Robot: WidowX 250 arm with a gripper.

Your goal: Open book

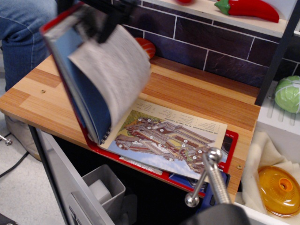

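Observation:
The red-covered book lies at the front edge of the wooden counter. Its right half lies flat and shows an illustrated colour page of buildings. The red cover and a sheaf of pages stand raised on the left, leaning away to the left. My gripper is a dark blurred shape at the top left, at the upper edge of the raised cover and pages. It appears shut on them.
A red toy pepper lies on the back shelf. A green cabbage and an orange lid sit at the right. A metal handle juts up in front. A grey bin is below. A person's jeans are at the left.

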